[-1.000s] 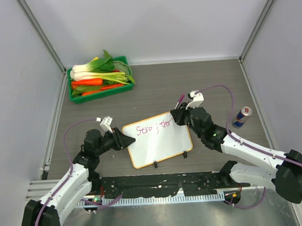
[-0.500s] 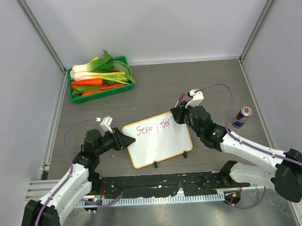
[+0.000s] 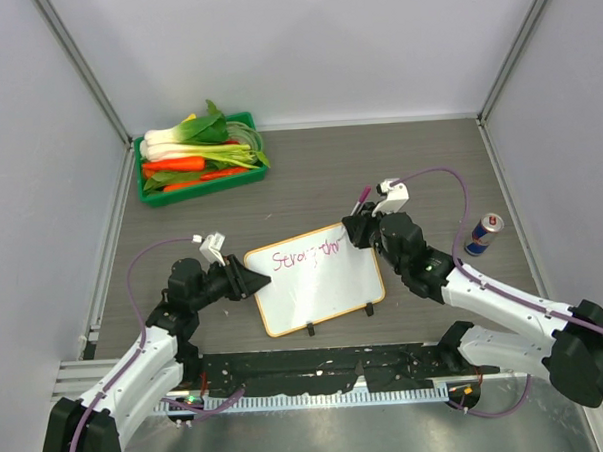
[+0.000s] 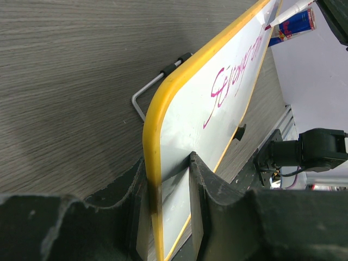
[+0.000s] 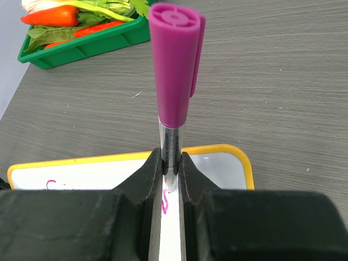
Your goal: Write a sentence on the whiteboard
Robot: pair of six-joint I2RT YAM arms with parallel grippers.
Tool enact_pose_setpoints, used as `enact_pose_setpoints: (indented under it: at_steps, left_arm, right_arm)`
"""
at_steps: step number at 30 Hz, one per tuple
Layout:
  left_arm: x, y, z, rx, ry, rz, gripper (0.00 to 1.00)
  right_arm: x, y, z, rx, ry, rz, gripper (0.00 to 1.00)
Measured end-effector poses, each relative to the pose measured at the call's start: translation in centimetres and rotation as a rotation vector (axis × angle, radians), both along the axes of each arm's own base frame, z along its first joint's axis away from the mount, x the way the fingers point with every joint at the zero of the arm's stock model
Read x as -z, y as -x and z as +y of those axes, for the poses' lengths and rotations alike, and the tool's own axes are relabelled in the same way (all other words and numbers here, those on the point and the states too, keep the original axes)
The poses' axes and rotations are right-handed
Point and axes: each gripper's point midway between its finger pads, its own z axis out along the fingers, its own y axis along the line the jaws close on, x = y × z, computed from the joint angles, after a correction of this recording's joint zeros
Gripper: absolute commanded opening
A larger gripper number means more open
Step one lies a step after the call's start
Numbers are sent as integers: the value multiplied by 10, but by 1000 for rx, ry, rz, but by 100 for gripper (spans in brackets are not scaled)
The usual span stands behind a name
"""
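Note:
The whiteboard (image 3: 314, 280), white with an orange-yellow frame, lies tilted on the table. My left gripper (image 3: 252, 281) is shut on its left edge, one finger on each side of the frame (image 4: 167, 160). The sentence (image 3: 305, 254) is one line of pink writing along the board's top, also seen in the left wrist view (image 4: 231, 81). My right gripper (image 3: 354, 232) is shut on a marker (image 5: 174, 81) with a purple cap on its rear end. The marker's tip sits on the board (image 5: 81, 174) at the end of a pink stroke (image 5: 164, 204), near the top right corner.
A green tray (image 3: 205, 186) of carrots and leafy greens stands at the back left. An upright drink can (image 3: 483, 234) is to the right of the board. The board's two black feet (image 3: 310, 329) point toward the near edge. Grey walls enclose the table.
My right gripper and the marker have shifted slightly right along the top line. The left gripper and board have not moved.

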Motion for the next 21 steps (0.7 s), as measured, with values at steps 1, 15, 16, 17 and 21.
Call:
enact_pose_setpoints:
  at_steps: [1,15,16,17,21]
  left_arm:
    - [0,0,0,0,0,0,0]
    - [-1,0,0,1,1,-6,0]
    - [-1,0,0,2,1,-6,0]
    - [-1,0,0,2,1,-6,0]
    - [-1,0,0,2,1,-6,0]
  right_arm:
    - [0,0,0,0,-1,0,1]
    - [-23,8,-3,-16,-46,-45,1]
    - [-22,8,-3,-18,-46,-43,1]
    - [-21,8,-3,-19,-44,-41,1]
    - [-16,9,-4,-21,-37,-33,1]
